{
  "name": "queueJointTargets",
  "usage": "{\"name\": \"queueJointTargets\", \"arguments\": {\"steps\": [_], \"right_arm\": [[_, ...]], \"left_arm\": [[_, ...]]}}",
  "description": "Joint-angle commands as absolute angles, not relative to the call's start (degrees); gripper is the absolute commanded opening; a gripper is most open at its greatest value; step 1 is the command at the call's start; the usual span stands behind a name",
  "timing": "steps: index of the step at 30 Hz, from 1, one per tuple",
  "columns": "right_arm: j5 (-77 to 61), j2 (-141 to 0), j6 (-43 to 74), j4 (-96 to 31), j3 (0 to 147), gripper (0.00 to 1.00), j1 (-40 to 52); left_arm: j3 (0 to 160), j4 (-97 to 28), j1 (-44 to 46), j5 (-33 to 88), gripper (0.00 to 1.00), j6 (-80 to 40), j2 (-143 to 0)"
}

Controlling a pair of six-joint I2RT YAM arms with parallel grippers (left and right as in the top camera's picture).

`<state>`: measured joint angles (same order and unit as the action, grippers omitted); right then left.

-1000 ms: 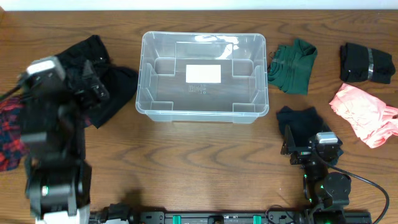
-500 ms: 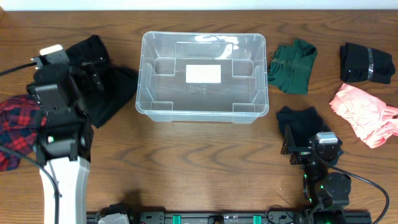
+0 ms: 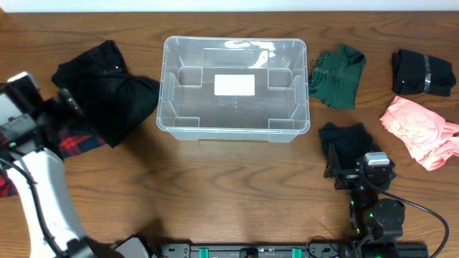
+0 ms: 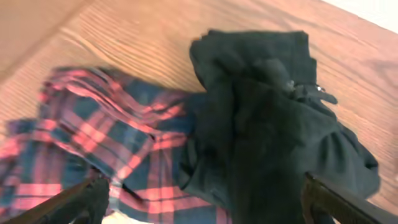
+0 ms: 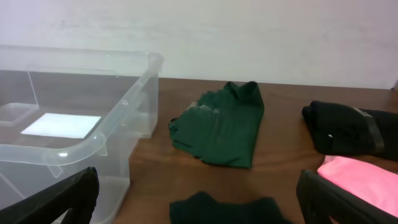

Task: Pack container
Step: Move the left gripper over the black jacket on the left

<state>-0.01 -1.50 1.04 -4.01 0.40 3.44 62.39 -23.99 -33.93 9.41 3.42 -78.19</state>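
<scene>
Well to the right of my left claw [image 4: 208, 208], gaping empty above a plaid cloth [image 4: 93, 143], sits the container [image 3: 233, 132].

A red-and-navy plaid cloth [image 4: 93, 149] lies crumpled on a wooden counter [image 4: 124, 37]. A rumpled black garment [image 4: 273, 130] lies to its right, overlapping the plaid's edge. At the bottom corners, the left gripper [image 4: 205, 196] shows two dark fingers [image 4: 87, 199] spread wide apart.
</scene>
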Motion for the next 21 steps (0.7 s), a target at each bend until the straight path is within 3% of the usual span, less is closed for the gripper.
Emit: {"name": "queueJointTargets", "arguments": {"steps": [1,14,21], "right_arm": [[0.6,-1.56,1.45,-4.25,0.32,0.99,2.96],[0.6,-1.56,1.43,-4.25,0.32,0.99,2.96],[0.6,-1.56,1.45,-4.25,0.32,0.99,2.96]], "left_arm": [[66.43,-25.41,-35.4,16.51,0.98,6.42,-81.06],[88.4,-45.8,-35.29,15.33,0.98,13.61,-95.22],[92.09,-50.37,-35.29,15.42,0.98,18.26,-103.48]]}}
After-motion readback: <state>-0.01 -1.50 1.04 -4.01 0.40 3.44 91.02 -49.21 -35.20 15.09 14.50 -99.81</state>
